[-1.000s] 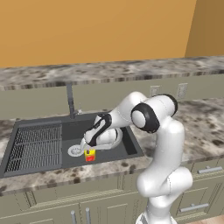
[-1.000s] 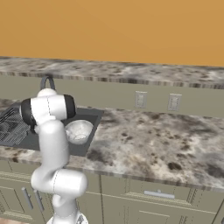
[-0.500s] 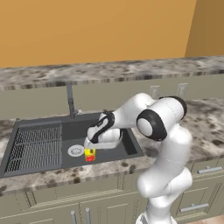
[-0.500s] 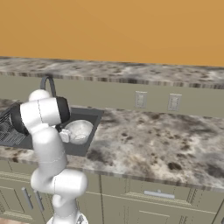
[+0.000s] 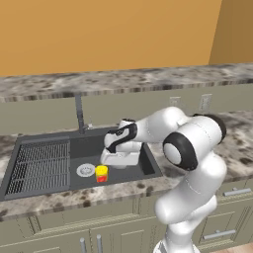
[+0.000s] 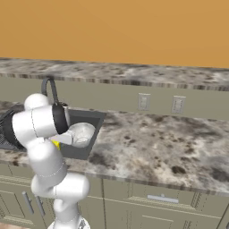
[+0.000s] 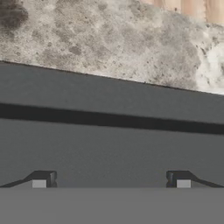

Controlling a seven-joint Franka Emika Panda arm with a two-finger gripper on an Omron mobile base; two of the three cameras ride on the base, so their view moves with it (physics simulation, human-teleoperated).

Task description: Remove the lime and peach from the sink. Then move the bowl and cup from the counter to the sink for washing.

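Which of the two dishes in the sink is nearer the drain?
The cup, the small yellow one with a red base, stands right beside the silver drain; the wide bowl sits farther off.

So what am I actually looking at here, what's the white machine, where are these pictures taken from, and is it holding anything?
It is a white robot arm on a drivable base in a rendered kitchen. Two pictures come from cameras on the base, behind the arm to its left and right; the third looks out from the hand itself. The arm reaches into the dark grey sink. The small yellow cup stands in the basin beside the round silver drain, and the silvery-white bowl sits in the basin too, by the hand. The gripper is open with nothing between its fingertips, facing the sink wall and stone counter.
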